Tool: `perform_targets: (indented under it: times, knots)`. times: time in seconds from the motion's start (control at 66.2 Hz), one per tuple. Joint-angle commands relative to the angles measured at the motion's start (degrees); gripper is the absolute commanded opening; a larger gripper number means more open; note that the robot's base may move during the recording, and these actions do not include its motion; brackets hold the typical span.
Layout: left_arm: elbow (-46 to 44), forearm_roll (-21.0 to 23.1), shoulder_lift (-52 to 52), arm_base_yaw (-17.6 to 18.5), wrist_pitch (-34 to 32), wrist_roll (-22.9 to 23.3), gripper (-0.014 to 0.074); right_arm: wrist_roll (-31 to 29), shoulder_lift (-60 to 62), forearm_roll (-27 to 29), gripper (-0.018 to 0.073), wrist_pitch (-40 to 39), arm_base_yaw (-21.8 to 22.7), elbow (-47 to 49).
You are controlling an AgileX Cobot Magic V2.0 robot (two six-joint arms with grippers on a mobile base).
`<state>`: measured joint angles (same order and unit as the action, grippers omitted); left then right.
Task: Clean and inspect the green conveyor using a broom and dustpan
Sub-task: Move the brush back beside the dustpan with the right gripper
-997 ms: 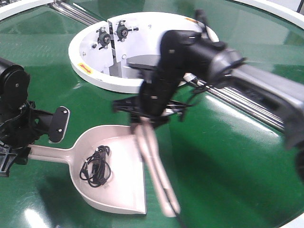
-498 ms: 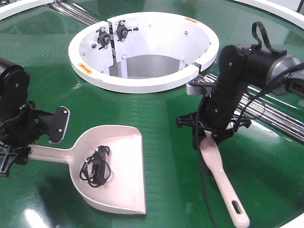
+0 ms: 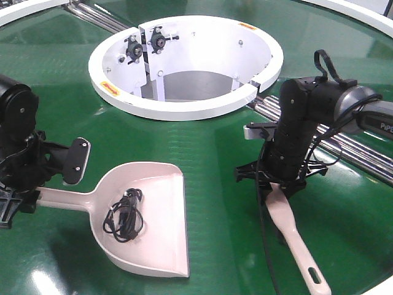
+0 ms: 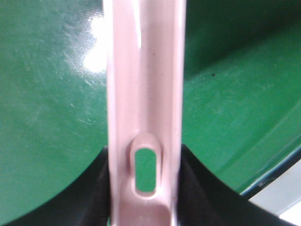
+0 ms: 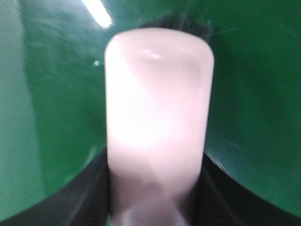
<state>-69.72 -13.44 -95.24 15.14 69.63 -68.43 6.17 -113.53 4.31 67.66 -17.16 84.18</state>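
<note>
Broom (image 3: 290, 228): nearest to me, on the right, well apart from the dustpan. Its thin handle with the hang hole points toward the camera, and its head is up under the right arm.
Dustpan (image 3: 164, 239): low on the left, lying on the belt, with the straight edge facing right.
Black cable (image 3: 124, 215): I see it tangled inside the pan.
Left gripper (image 3: 37, 193): clenched on the dustpan handle, by the hang hole.
Right gripper (image 3: 280, 183): clamped on the broom, near its head.
Green conveyor (image 3: 209, 153): under everything.
Steel rollers (image 3: 347, 150): behind the right arm.
White ring housing (image 3: 184, 112): farthest from me.
</note>
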Motion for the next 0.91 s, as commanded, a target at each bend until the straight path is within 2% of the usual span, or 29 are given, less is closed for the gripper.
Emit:
perform_targets:
  times: [0.0, 0.121, 0.755, 0.891]
  knots:
    - [-1.15, 0.45, 2.12, 0.58, 1.73, -0.83, -0.0023, -4.52, 2.62, 3.03, -0.0002, -2.24, 0.3, 1.38]
    - [-1.15, 0.45, 2.12, 0.58, 1.72, -0.83, -0.0024, -7.55, 2.21, 3.96, -0.0002, -2.69, 0.3, 1.38]
    - [-1.15, 0.45, 2.12, 0.58, 1.72, -0.83, -0.0022, -7.36, 0.24, 5.74, -0.0002, -2.63, 0.3, 1.38]
    - [-1.15, 0.45, 2.12, 0.58, 1.72, -0.83, -0.0022, -7.36, 0.24, 6.03, 0.0025, -2.63, 0.3, 1.38]
